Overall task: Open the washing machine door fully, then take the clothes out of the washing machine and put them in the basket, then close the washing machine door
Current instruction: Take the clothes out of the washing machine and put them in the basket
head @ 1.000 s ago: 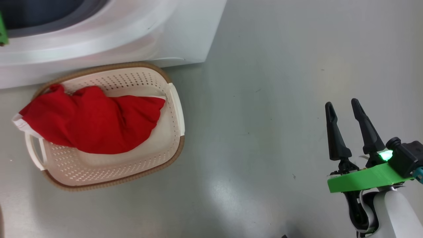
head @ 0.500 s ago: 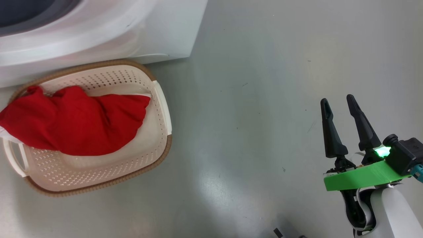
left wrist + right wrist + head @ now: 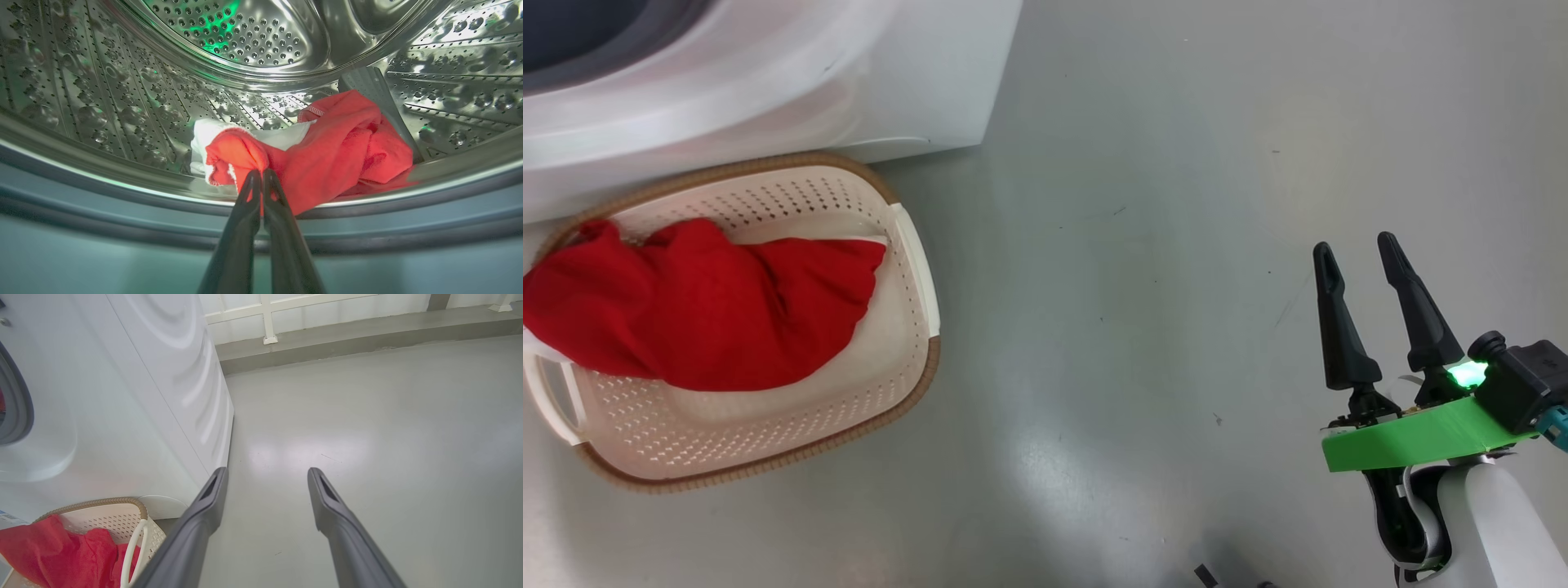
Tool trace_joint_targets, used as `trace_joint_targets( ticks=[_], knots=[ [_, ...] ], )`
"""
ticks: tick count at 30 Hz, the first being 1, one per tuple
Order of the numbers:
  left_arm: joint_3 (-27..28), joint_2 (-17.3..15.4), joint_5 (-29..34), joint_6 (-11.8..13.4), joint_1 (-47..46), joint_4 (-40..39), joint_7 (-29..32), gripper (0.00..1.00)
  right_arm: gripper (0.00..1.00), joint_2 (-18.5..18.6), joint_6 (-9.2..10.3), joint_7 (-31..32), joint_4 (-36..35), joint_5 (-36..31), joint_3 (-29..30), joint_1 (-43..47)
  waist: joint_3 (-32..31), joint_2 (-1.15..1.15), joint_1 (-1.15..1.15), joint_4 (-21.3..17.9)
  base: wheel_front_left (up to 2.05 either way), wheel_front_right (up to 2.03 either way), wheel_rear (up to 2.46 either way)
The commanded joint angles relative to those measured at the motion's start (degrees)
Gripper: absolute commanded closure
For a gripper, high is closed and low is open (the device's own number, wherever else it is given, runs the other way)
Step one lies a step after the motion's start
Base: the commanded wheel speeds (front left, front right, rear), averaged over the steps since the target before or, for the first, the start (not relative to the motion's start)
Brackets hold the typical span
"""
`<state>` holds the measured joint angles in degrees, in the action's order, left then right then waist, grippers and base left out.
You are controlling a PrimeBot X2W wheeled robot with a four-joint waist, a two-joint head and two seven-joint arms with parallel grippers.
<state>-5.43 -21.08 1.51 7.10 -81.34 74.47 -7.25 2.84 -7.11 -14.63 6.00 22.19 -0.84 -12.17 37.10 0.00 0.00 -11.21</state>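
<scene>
The left hand (image 3: pixel 258 173) is pinched shut on the red clothes (image 3: pixel 335 155) lying just ahead of it at the front lip of the drum (image 3: pixel 122 102). More red cloth (image 3: pixel 694 302) fills the basket (image 3: pixel 915 265) beside the washing machine (image 3: pixel 915 73), well left of the right hand (image 3: pixel 1355 245), whose fingers stand apart over open floor (image 3: pixel 1135 327). The machine's blue label (image 3: pixel 6 516) is unreadable.

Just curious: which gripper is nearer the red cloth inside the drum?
Left. The left gripper is pinched shut on the red cloth in the drum; the right gripper hangs open over the floor, outside the washing machine.
</scene>
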Motion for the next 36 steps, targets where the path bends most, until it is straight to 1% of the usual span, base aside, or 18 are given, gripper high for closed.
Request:
trace_joint_targets(
  ticks=[1,7,12,14,15,20,28,36],
  knots=[
    [0.16,-2.88,-0.62,0.51,-0.94,-0.99,-0.66,1.00,0.00,0.04,-0.37,-0.37,-1.42,0.91,-1.23,0.46,-0.17,0.00,0.00,0.17,0.00,0.00,0.00],
    [1.50,-0.51,-3.37,-0.27,0.55,-1.69,-5.19,1.00,0.00,0.04,-0.37,-0.37,-1.32,0.50,-0.77,0.57,-1.69,0.00,0.00,1.67,0.00,0.00,0.00],
    [2.84,1.36,-5.80,-1.07,4.99,-5.20,-7.57,1.00,0.00,0.04,-0.37,-0.37,-1.16,-0.08,-0.77,1.11,-3.64,0.00,0.00,3.36,0.00,0.00,0.00],
    [3.65,2.00,-6.92,-1.68,7.57,-9.83,-7.69,1.00,0.00,0.04,-0.37,-0.37,-1.09,-0.38,-0.56,1.35,-4.22,0.00,0.00,4.11,0.00,0.00,0.00],
    [4.49,2.82,-7.93,-2.47,11.04,-15.97,-7.72,1.00,0.00,0.04,-0.37,-0.37,-1.18,-0.72,-0.17,1.45,-4.49,0.00,0.00,4.95,0.00,0.00,0.00],
    [6.58,5.14,-9.14,-3.76,20.80,-31.11,-7.74,1.00,0.00,0.04,-0.37,-0.37,-1.32,-1.70,0.55,1.36,-5.15,0.00,0.00,6.85,0.00,0.00,0.00],
    [10.12,9.23,-8.94,-6.34,31.50,-47.10,-7.74,1.00,0.00,0.73,-0.37,-0.37,-1.73,-2.32,1.68,1.55,-5.90,0.00,0.00,9.10,0.00,0.00,0.00],
    [13.70,13.65,-7.66,-8.91,39.93,-60.34,-7.75,1.00,0.00,1.15,-0.37,-0.37,-1.78,-2.40,2.53,2.64,-7.31,0.00,0.00,10.46,0.00,0.00,0.00]
  ],
)
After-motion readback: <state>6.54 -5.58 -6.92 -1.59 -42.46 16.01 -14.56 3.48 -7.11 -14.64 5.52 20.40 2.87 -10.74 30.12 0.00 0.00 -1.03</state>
